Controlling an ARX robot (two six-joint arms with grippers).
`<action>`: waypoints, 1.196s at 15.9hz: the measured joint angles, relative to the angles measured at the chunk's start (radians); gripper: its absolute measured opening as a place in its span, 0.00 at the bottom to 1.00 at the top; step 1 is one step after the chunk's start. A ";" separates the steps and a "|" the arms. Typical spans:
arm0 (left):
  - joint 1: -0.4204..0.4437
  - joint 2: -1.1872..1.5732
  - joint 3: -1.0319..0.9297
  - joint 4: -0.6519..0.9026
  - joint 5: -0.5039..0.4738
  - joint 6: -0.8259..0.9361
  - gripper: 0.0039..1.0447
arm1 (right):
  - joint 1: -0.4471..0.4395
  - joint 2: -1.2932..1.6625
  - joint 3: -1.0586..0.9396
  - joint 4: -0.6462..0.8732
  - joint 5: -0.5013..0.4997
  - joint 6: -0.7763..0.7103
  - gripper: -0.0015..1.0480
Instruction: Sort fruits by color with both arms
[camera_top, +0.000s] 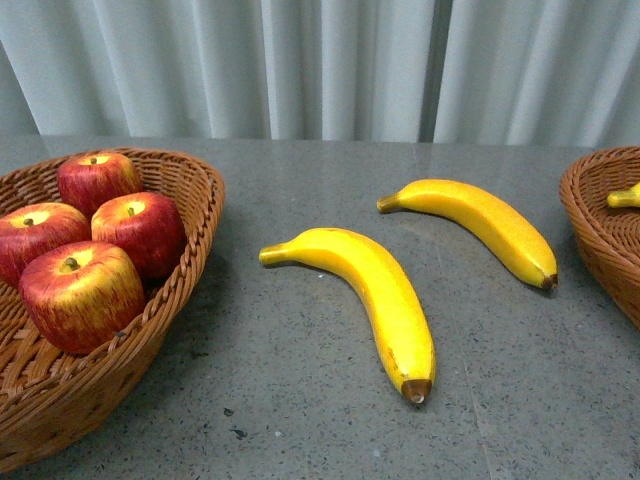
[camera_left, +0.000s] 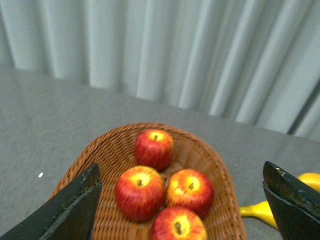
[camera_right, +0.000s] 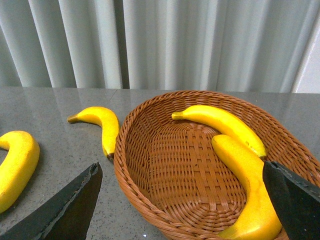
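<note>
**Baskets crowded, open table between them**

Your left pincer (camera_left: 181, 167) hangs with its jaws spread wide, the apple basket (camera_left: 112, 150) below and ahead of it. Four apples (camera_left: 140, 192) sit packed there, so only the bare wicker around them is free. Below your right pincer (camera_right: 181, 167), also spread wide, the banana basket (camera_right: 150, 165) has a bare floor, with two bananas (camera_right: 220, 122) crowding the side under one jaw. Past the other jaw, two loose bananas (camera_top: 375, 290) lie apart on the table (camera_top: 300, 400), with grey surface free between them. Ahead of both pincers, the curtain (camera_top: 330, 60) closes the way.
</note>
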 joint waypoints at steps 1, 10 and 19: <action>0.071 -0.087 -0.038 -0.041 0.136 0.059 0.80 | 0.000 0.000 0.000 0.000 0.000 0.000 0.94; 0.399 -0.423 -0.265 -0.127 0.561 0.152 0.01 | 0.000 0.000 0.000 0.000 0.000 0.000 0.94; 0.513 -0.612 -0.326 -0.291 0.678 0.154 0.01 | 0.000 0.000 0.000 0.000 0.000 0.000 0.94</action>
